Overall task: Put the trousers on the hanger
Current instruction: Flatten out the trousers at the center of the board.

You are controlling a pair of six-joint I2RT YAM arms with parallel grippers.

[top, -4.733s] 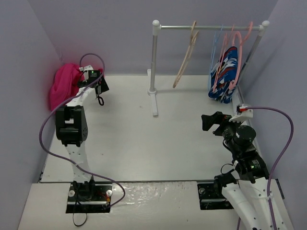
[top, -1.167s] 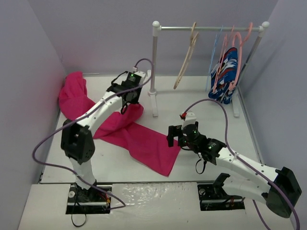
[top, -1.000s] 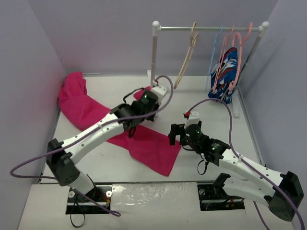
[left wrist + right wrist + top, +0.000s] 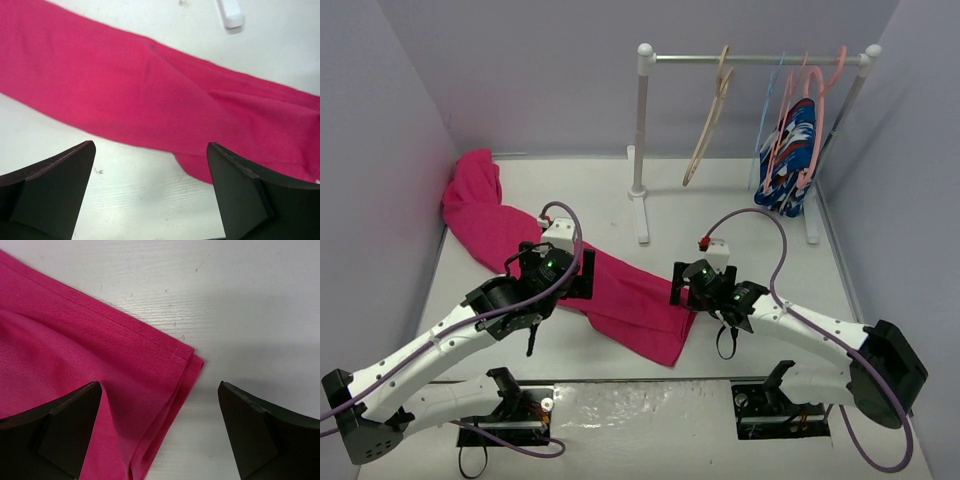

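The magenta-pink trousers (image 4: 620, 295) lie flat across the table, running diagonally from the back left wall to the front middle. The beige hanger (image 4: 705, 130) hangs on the rail at the back, apart from both arms. My left gripper (image 4: 584, 276) is open and empty, hovering over the middle stretch of the trousers (image 4: 150, 95) at their near edge; in the left wrist view the gripper (image 4: 150, 147) spans cloth and bare table. My right gripper (image 4: 678, 286) is open and empty, low over the trouser hem corner (image 4: 170, 357); in the right wrist view the gripper (image 4: 160, 386) straddles that corner.
A white clothes rack (image 4: 642, 120) stands at the back, its foot (image 4: 230, 12) just beyond the trousers. On its right end hang a thin blue wire hanger (image 4: 767, 110), salmon-pink hangers (image 4: 817, 95) and a blue patterned garment (image 4: 788, 160). Walls close in left and right.
My left arm has swung from the rack's foot back toward the front left, now over the trousers' middle. My right gripper has shifted slightly, staying at the hem corner.
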